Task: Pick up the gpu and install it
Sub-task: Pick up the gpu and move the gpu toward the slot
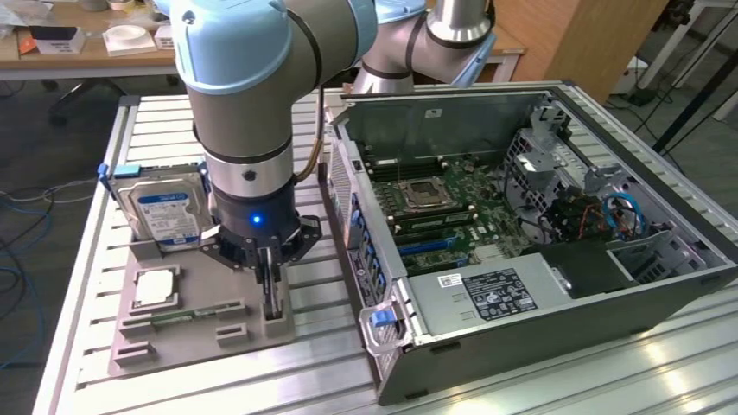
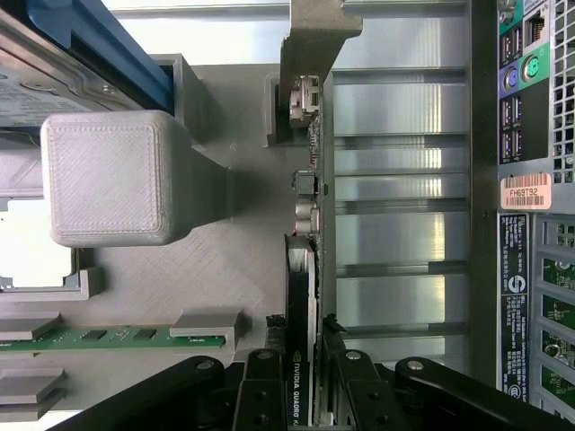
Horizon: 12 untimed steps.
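The gpu (image 2: 304, 269) is a thin dark card standing on edge in a slot of the grey holder tray (image 2: 225, 269), its silvery bracket (image 2: 310, 54) at the far end. My gripper (image 2: 304, 334) is straight above it, and the black fingers (image 2: 260, 377) press both faces of the card near its labelled end. In the exterior view the gripper (image 1: 269, 275) points straight down onto the gpu (image 1: 273, 303) at the tray's (image 1: 196, 350) edge nearest the open computer case (image 1: 519, 259). The card still sits in its slot.
On the tray also stand a hard drive (image 1: 168, 212), a processor (image 1: 155, 288) and a green memory stick (image 1: 185, 316). The case lies open, with the motherboard (image 1: 455, 216) exposed and its rear ports (image 2: 526, 99) close beside the tray. Ribbed metal table (image 1: 104, 259) all round.
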Available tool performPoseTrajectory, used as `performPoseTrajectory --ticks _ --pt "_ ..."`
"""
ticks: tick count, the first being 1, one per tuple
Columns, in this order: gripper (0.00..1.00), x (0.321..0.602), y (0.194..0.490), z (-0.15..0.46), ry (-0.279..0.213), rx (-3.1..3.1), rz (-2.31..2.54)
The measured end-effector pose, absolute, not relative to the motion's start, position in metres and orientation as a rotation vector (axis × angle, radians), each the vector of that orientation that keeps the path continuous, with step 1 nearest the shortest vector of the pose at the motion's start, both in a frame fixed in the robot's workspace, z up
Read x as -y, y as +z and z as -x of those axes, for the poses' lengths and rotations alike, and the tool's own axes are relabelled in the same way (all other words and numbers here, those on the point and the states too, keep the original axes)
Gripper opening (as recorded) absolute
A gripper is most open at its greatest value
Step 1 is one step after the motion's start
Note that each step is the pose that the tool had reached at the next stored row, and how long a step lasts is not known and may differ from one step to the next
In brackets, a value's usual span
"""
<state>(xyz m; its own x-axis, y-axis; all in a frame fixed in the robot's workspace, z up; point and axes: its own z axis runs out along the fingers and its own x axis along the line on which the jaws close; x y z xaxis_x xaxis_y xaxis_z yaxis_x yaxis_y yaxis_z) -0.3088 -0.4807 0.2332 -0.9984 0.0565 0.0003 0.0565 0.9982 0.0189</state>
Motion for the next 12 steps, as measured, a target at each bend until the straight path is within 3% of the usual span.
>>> performPoseTrajectory --ticks 12 --pt "0.26 0.4807 0.2331 0.3088 0.03 -3.14 -0.089"
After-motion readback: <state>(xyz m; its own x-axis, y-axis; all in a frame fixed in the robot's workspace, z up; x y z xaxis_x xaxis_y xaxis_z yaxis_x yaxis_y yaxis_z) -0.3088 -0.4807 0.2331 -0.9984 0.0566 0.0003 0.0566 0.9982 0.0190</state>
